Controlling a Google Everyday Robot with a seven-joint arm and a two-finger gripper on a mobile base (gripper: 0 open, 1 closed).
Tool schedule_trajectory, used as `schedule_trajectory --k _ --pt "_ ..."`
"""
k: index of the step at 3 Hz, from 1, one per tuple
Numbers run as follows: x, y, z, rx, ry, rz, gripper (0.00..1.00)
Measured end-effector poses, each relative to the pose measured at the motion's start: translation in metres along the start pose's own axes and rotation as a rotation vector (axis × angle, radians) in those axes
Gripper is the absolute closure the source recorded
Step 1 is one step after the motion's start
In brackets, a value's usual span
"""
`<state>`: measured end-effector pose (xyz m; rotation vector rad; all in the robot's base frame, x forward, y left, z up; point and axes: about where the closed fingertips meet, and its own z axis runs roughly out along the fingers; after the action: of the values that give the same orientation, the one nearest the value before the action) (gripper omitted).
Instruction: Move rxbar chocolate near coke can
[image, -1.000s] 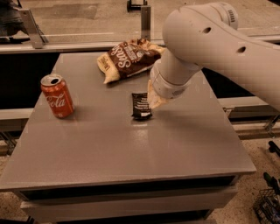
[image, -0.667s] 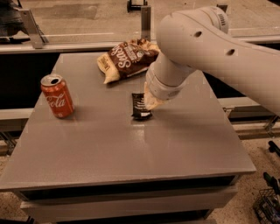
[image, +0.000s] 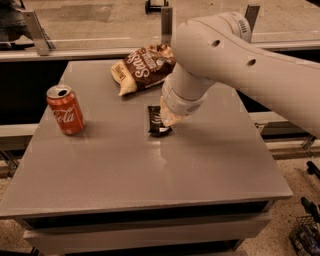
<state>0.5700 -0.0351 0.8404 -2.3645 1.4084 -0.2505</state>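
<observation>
Where your gripper (image: 168, 118) sits: at the flat, black rxbar chocolate (image: 154, 121); its grip you cannot tell.
coke can (image: 65, 111): red cylinder, upright, well apart.

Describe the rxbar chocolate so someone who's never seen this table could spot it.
On the grey table, look near the centre, right of the red coke can. The rxbar chocolate lies flat at the gripper: small, black, white-printed, unlike the big brown chip bag behind.

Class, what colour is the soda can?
The coke can is red with white script, camera view; gripper at rxbar chocolate.
</observation>
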Motion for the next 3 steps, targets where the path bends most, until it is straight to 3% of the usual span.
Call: schedule_trajectory --k 3 --pt "-0.0066 -0.0041 0.0012 -0.001 -0.01 -0.012 1.0"
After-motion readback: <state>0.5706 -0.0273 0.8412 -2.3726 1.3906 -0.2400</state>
